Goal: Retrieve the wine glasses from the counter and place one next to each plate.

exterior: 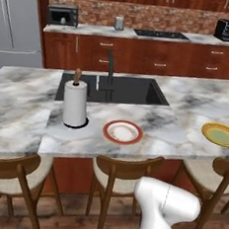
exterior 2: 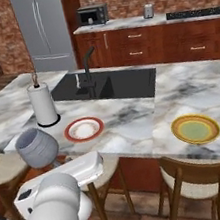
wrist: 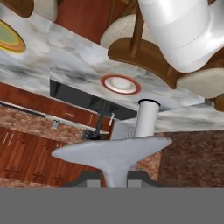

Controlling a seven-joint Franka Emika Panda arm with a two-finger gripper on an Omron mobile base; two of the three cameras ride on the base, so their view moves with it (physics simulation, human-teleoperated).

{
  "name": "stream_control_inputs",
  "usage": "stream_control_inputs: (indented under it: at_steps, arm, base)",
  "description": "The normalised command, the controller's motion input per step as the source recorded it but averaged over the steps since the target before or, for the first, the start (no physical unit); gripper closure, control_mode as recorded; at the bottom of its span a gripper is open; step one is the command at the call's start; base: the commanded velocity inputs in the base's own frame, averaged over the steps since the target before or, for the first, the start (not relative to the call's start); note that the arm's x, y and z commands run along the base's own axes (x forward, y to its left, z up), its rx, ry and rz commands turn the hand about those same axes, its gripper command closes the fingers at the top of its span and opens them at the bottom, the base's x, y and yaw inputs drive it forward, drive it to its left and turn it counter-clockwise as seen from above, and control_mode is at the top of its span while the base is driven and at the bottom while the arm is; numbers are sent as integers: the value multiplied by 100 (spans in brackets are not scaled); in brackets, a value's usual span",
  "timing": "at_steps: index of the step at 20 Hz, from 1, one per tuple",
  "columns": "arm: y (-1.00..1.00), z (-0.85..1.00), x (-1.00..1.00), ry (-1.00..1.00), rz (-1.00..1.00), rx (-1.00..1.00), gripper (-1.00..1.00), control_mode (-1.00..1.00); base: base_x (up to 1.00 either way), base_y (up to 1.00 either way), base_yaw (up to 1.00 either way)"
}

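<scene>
My gripper is shut on the stem of a clear greyish wine glass, whose round foot spreads just above the finger tips in the hand view. In the right base view the glass bowl hangs at the island's front left edge, left of the orange-red rimmed plate and clear of the top. That plate lies in front of the sink. The yellow rimmed plate sits far right on the island. The counter runs along the back wall.
A paper towel roll stands left of the orange-red plate. The black sink with its faucet is set in the island's middle. Wooden stools line the island's near side. A microwave sits on the counter.
</scene>
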Motion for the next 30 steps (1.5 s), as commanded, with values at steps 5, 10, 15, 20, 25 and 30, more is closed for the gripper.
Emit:
stream_control_inputs:
  at_steps: [5, 10, 15, 20, 25, 30]
  arm:
    - [0, 0, 0, 0, 0, 0, 100, 100]
    - [0, 0, 0, 0, 0, 0, 100, 100]
    - [-23, -24, 80, 11, 31, 5, 100, -100]
    - [-5, -42, 100, 10, 32, 0, 100, -100]
    - [-2, -47, 100, 0, 30, 0, 100, -100]
    - [-7, -44, 100, 0, 29, 0, 100, -100]
  base:
    - [100, -29, 40]
    - [100, -32, 40]
    - [20, -7, 8]
    - [0, 0, 0]
    - [0, 0, 0]
    - [0, 0, 0]
